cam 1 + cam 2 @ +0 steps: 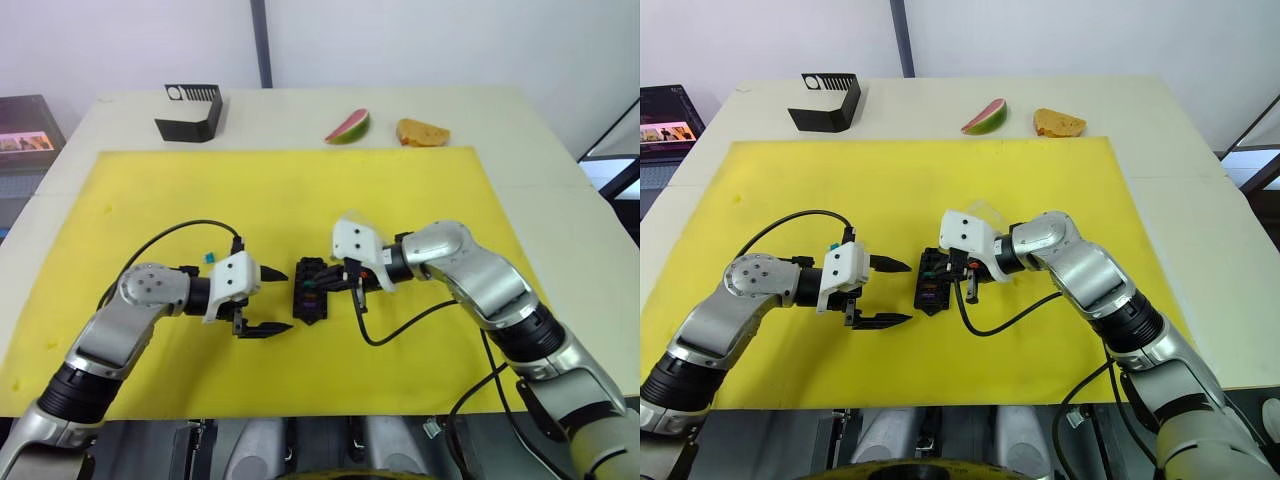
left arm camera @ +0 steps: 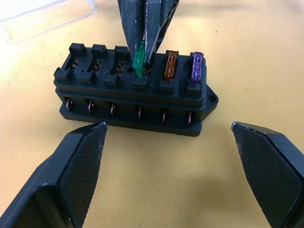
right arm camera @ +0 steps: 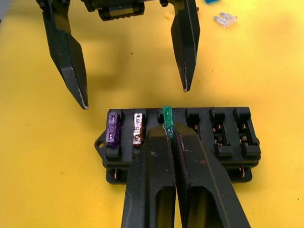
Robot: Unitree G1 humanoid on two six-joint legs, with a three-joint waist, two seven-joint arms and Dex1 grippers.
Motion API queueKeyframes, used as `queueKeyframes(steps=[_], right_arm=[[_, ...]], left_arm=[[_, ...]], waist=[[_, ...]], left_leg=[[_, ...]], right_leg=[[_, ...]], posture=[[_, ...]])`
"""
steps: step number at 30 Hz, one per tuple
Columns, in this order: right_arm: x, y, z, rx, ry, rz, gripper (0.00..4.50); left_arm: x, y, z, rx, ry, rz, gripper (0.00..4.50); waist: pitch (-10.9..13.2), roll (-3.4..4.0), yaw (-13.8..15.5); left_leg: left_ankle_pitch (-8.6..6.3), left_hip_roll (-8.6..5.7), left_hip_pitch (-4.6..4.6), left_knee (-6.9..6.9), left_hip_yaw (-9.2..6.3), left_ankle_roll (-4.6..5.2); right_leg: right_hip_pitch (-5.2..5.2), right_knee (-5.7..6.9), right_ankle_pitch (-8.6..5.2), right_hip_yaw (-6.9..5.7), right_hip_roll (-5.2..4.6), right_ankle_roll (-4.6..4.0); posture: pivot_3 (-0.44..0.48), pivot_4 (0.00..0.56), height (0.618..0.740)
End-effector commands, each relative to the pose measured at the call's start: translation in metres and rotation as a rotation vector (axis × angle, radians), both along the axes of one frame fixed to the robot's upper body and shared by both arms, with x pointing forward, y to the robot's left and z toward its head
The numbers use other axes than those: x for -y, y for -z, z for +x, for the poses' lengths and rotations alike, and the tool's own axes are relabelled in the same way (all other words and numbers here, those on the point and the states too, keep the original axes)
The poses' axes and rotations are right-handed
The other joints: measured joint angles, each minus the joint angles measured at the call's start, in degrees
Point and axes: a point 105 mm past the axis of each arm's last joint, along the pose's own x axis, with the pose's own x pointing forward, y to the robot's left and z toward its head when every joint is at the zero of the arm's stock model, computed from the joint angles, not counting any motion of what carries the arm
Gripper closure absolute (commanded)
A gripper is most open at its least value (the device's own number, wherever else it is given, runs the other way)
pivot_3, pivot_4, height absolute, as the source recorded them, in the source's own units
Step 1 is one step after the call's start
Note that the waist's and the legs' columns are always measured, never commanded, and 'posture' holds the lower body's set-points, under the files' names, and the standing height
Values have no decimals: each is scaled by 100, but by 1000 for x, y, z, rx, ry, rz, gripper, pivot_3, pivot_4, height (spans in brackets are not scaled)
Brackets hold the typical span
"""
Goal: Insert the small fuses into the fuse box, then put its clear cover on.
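Right hand [image 3: 169, 135] pinches green fuse [image 3: 167, 121] over box [image 2: 133, 92], third slot beside orange, purple | left hand [image 1: 262, 300] released, just short of box | we keep fuse upright, press straight down.

From the head you look forward and down over both arms at the yellow mat [image 1: 300, 190], the two eye views nearly identical. Your left wrist camera sits low and close, facing the fuse box [image 2: 135, 99] side-on; your right wrist camera looks down on the same fuse box from the opposite side, equally near.
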Motion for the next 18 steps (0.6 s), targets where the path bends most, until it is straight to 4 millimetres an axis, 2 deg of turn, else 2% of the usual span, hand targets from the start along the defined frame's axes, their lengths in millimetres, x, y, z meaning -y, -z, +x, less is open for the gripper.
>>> queueKeyframes(steps=[1, 10, 18], right_arm=[[-3, -10, 1, 46, -23, 10, 4500], [-2, 7, -5, 11, -42, -35, 4500], [2, 17, 2, 39, -12, -82, 4500]], left_arm=[[2, -5, -2, 21, 13, -6, 87], [2, -5, -2, 22, 13, -4, 87], [2, -5, -2, 23, 12, -3, 87]], waist=[[0, 0, 0], [0, 0, -1], [0, 0, -2]], left_leg=[[0, 0, 0, 0, 0, 0], [0, 0, 0, 0, 0, 0], [1, 0, 1, 0, 0, -2]], right_leg=[[0, 0, 0, 0, 0, 0], [0, 0, 0, 0, 0, 0], [0, 0, 0, 0, 1, 0]], posture=[[0, 150, 740], [0, 150, 740], [0, 150, 740]])
